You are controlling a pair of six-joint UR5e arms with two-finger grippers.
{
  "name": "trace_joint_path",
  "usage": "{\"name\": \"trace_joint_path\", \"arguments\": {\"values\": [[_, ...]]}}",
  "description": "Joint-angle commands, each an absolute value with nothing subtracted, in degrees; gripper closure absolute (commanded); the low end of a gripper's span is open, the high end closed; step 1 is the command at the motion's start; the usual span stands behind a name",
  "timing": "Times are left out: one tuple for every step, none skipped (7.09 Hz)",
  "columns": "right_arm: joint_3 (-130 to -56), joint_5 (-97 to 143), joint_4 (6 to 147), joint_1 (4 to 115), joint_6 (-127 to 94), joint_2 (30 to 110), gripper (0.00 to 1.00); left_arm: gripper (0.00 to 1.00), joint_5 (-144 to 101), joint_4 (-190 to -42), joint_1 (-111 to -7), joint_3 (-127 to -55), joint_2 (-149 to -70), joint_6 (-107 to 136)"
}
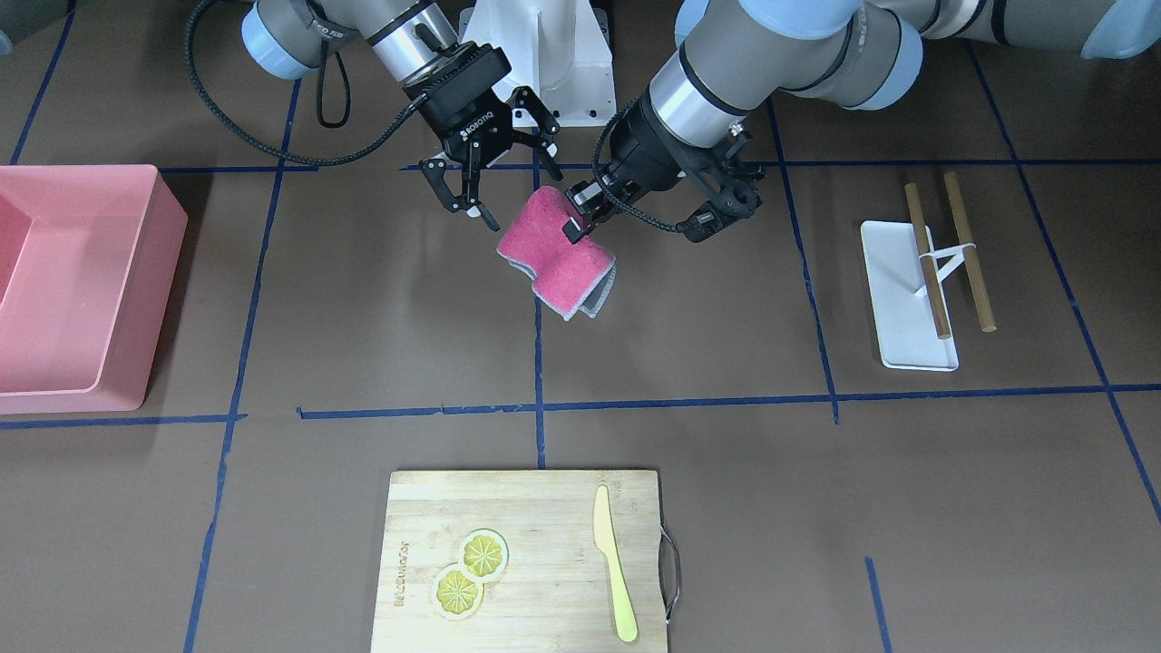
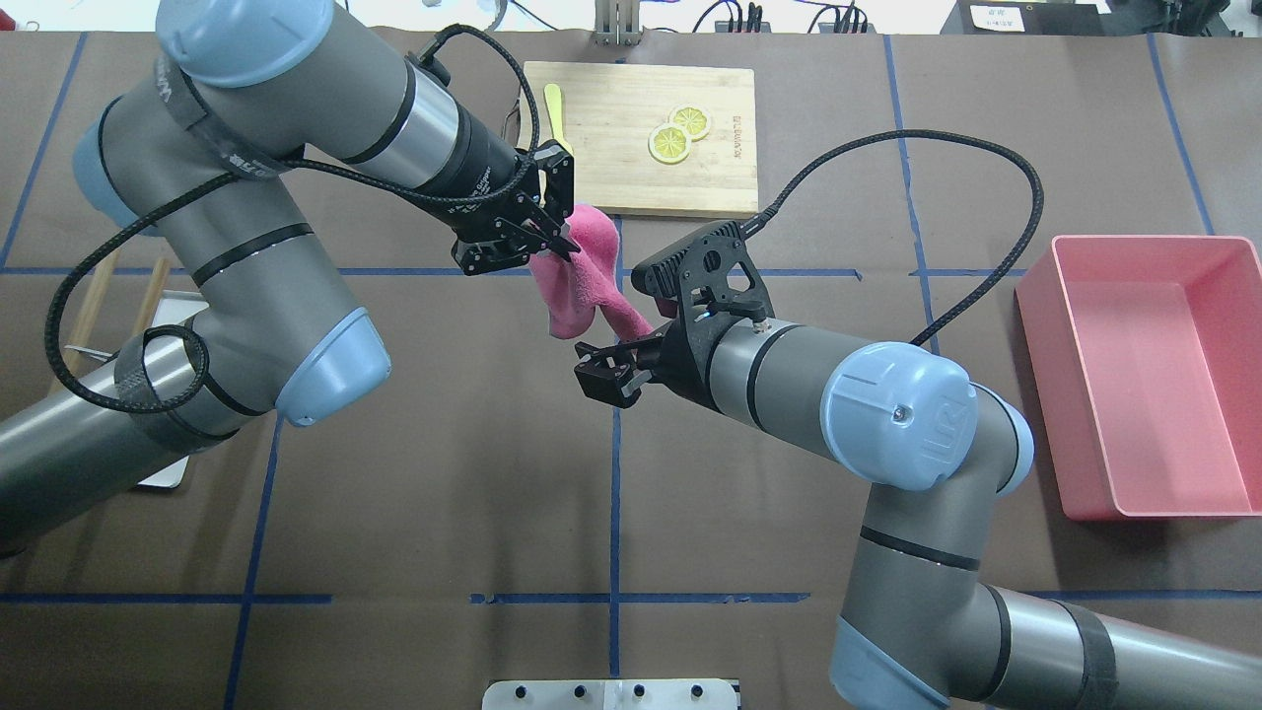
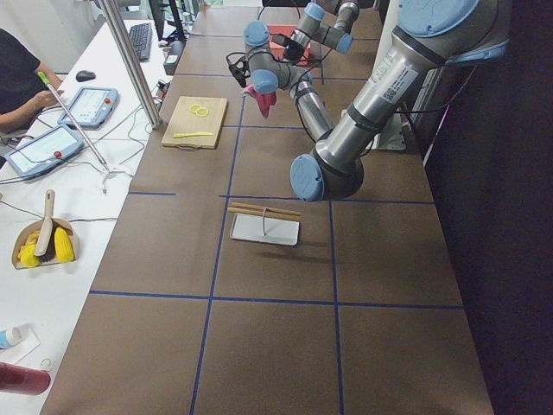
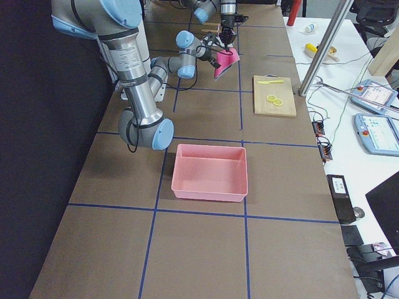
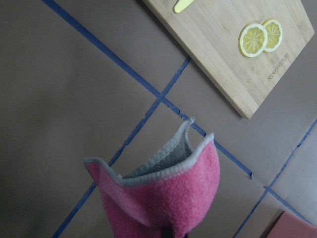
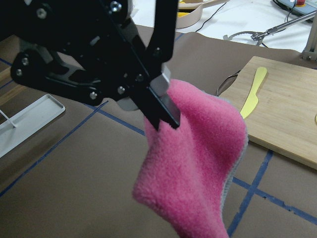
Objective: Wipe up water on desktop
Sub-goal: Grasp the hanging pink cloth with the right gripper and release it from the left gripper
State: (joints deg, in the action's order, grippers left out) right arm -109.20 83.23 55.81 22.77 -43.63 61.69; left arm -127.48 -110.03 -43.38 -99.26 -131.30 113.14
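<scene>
The dark-brown desktop (image 1: pixel 381 317) is marked by blue tape lines; I see no water on it. My left gripper (image 1: pixel 578 225) is shut on the upper edge of a pink cloth (image 1: pixel 562 258) with a grey underside, which hangs folded above the table's middle. The cloth also shows in the overhead view (image 2: pixel 582 281) and in both wrist views (image 5: pixel 163 198) (image 6: pixel 193 163). My right gripper (image 1: pixel 519 186) is open and empty, close beside the cloth's other end (image 2: pixel 616 360).
A pink bin (image 1: pixel 82 290) stands at the robot's right side. A bamboo cutting board (image 1: pixel 526 562) with two lemon slices and a yellow knife lies at the far edge. A white tray (image 1: pixel 907 299) with two wooden sticks lies at the robot's left.
</scene>
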Motion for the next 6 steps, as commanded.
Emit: {"name": "trace_joint_path", "arguments": {"values": [[-109.07, 83.23, 55.81, 22.76, -43.68, 61.70, 0.00, 0.98, -127.62, -110.04, -42.19, -99.32, -131.40, 113.38], [-109.16, 83.23, 55.81, 22.76, -43.68, 61.70, 0.01, 0.99, -127.62, -110.04, -42.10, -99.32, -131.40, 113.38], [-109.07, 83.23, 55.81, 22.68, -43.68, 61.70, 0.03, 0.98, -127.62, -110.04, -42.01, -99.32, -131.40, 113.38], [-109.16, 83.15, 55.81, 22.68, -43.68, 61.61, 0.18, 0.98, -127.62, -110.04, -42.01, -99.32, -131.48, 113.38], [-109.25, 83.14, 55.81, 22.68, -43.77, 61.61, 0.59, 0.98, -127.62, -109.95, -42.01, -99.32, -131.57, 113.38], [-109.51, 83.23, 55.81, 22.76, -43.86, 61.70, 0.83, 0.98, -127.62, -110.04, -42.01, -99.32, -131.57, 113.29]]}}
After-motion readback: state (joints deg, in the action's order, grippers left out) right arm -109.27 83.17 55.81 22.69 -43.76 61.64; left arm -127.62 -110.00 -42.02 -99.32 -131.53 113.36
